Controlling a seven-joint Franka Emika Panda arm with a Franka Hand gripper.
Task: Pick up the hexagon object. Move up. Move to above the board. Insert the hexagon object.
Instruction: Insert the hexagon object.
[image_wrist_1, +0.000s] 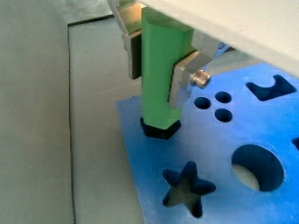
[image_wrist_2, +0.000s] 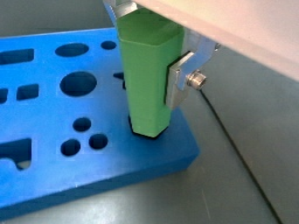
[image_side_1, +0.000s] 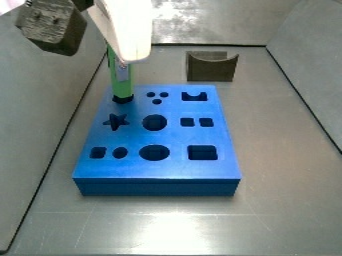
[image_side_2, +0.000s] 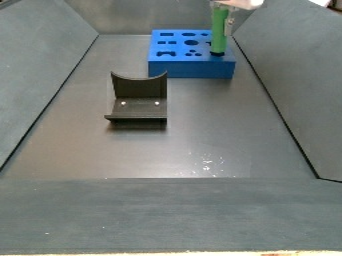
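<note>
The hexagon object (image_wrist_1: 162, 74) is a light green upright peg. My gripper (image_wrist_1: 159, 63) is shut on its upper half, with a silver finger (image_wrist_1: 184, 80) pressed on each side. The peg's lower end hovers just above the dark hexagon cutout (image_wrist_1: 160, 130) at a corner of the blue board (image_wrist_1: 228, 197). Another wrist view shows the hexagon object (image_wrist_2: 152, 83) held near the corner of the board (image_wrist_2: 47, 179), with one finger (image_wrist_2: 181, 80) visible. In both side views the hexagon object (image_side_1: 120, 82) (image_side_2: 217, 38) is held just above the board (image_side_1: 167, 178) (image_side_2: 187, 70) under my gripper (image_side_1: 120, 62) (image_side_2: 219, 18).
The fixture (image_side_1: 211, 66) (image_side_2: 136, 100) stands on the grey floor, apart from the board. Star (image_wrist_1: 187, 188), round (image_wrist_1: 257, 168) and other cutouts lie near the peg. Sloping tray walls (image_side_2: 40, 90) enclose the floor.
</note>
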